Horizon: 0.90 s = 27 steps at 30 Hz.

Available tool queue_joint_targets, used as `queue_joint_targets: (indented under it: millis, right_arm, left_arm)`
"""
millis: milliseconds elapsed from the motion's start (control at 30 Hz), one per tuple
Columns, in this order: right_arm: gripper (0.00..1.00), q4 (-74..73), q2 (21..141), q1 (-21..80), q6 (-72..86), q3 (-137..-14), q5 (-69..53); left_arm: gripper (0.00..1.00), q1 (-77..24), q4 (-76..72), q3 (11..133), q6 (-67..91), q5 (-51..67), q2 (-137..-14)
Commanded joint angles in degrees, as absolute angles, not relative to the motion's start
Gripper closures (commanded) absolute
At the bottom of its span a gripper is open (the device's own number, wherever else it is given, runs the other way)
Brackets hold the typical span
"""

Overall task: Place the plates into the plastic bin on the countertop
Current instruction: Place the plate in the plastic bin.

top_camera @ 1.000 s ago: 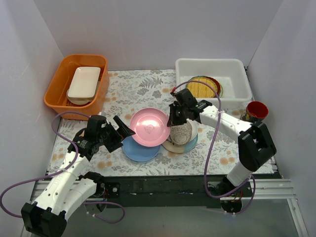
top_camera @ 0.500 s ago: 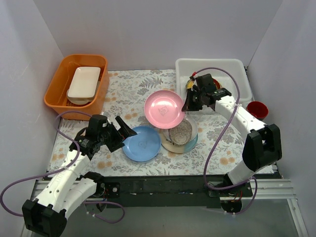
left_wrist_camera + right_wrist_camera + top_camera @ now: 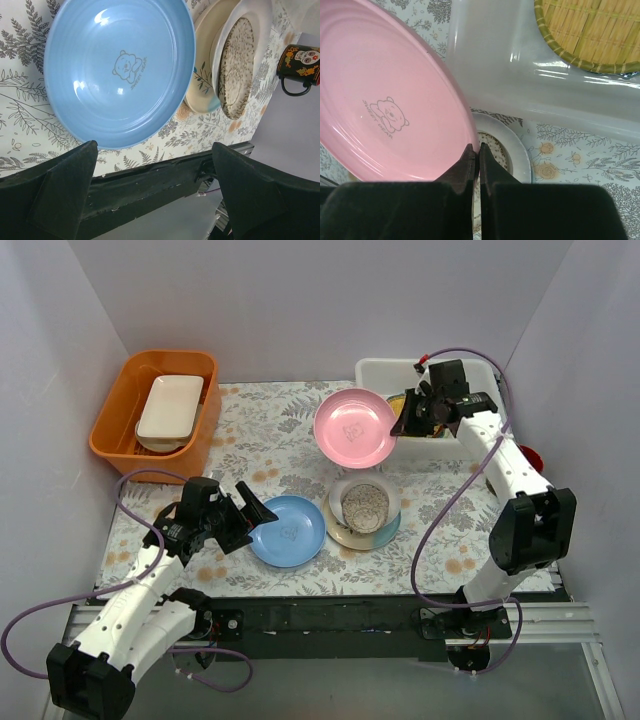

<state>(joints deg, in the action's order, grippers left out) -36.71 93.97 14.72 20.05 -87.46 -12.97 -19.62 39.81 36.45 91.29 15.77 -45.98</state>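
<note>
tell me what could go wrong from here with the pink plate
1. The right gripper pinches only the rim of the pink plate, which hangs tilted; it might slip and drop onto the countertop.
2. Most of the plate is outside the plastic bin; swinging in, it could clip the bin's wall.
3. It may land askew on the woven dish in the bin.

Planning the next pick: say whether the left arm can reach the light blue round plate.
Probably yes: the open left gripper sits beside the light blue round plate, nothing lies on it, the plate stack flanks only its far side.
</note>
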Motion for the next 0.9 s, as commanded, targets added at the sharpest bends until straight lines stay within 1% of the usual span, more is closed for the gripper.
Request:
queue_joint_targets:
  millis: [0, 267, 867]
  right_arm:
    - [0.99, -37.9, 96.0, 13.3, 18.8, -91.9, -15.2]
    - [0.99, -38.2, 97.4, 9.7, 18.1, -93.4, -16.0]
    - [0.99, -40.6, 105.2, 3.5, 16.5, -102.0, -16.5]
  left_arm:
    - [0.02, -19.6, 39.0, 35.9, 90.9, 17.1, -44.8]
    - [0.02, -19.6, 38.8, 36.3, 91.1, 18.5, -44.9]
    - [0.02, -19.6, 37.8, 35.8, 89.3, 19.5, -46.8]
